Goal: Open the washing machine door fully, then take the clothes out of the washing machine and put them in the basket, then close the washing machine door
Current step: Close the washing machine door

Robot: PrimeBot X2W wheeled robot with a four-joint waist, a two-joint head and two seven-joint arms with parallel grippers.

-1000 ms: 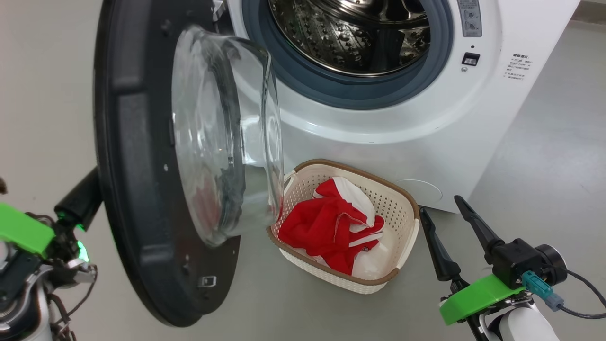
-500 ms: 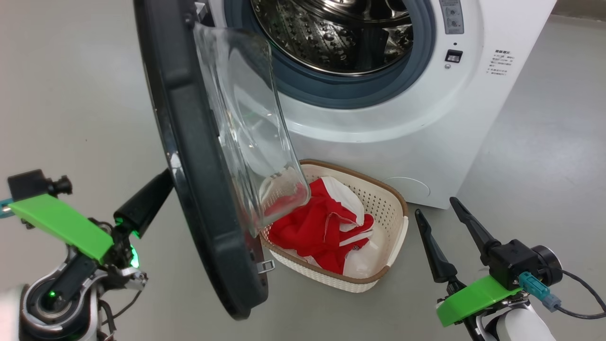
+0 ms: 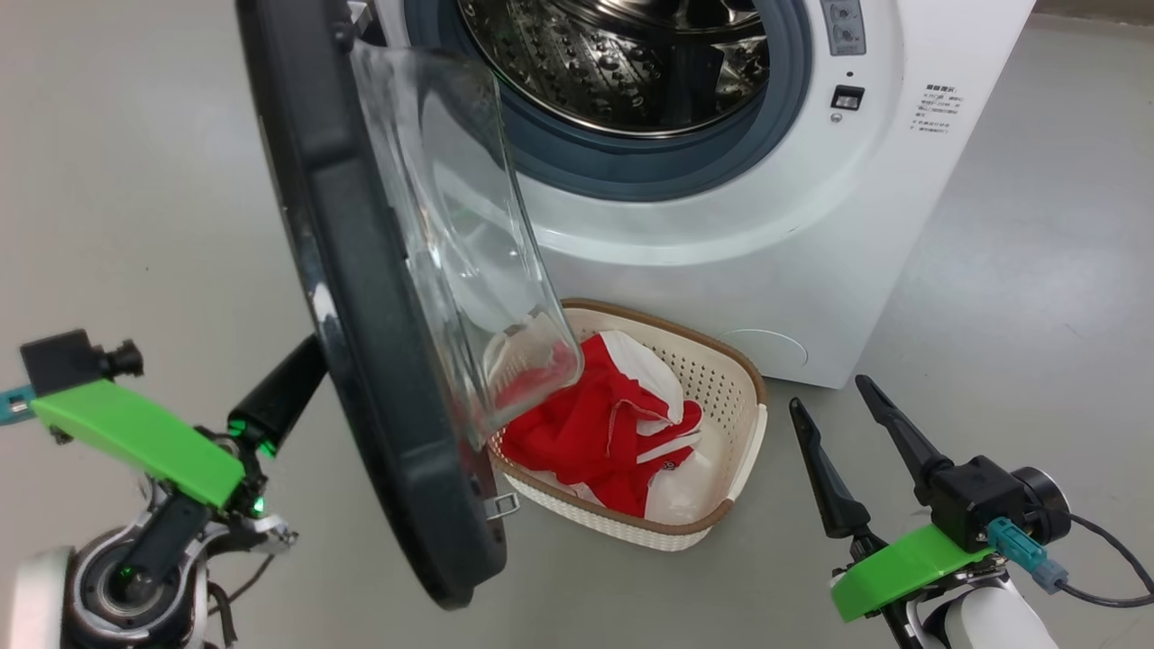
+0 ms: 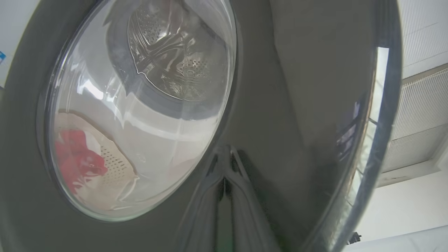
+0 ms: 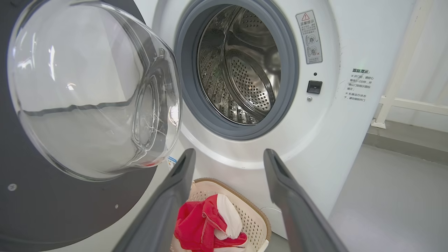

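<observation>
Glossy black, the washing machine door [image 3: 370, 361] is standing half open, its glass bowl overhanging the basket [image 3: 717, 388]. Red and white clothes [image 3: 577, 433] are lying in the basket, which is sitting on the floor [image 3: 992, 315] just in front of the washing machine [image 3: 721, 243]. The left gripper [image 4: 224, 176], jaws pressed together, is touching the door's outer face. The right gripper [image 3: 828, 390] is hovering beside the basket, jaws spread.

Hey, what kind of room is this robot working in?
Probably a laundry area, or a test room set up as one: a big white front-loading washing machine stands on a grey floor, with a cream perforated plastic basket of red-and-white clothes before it.
</observation>
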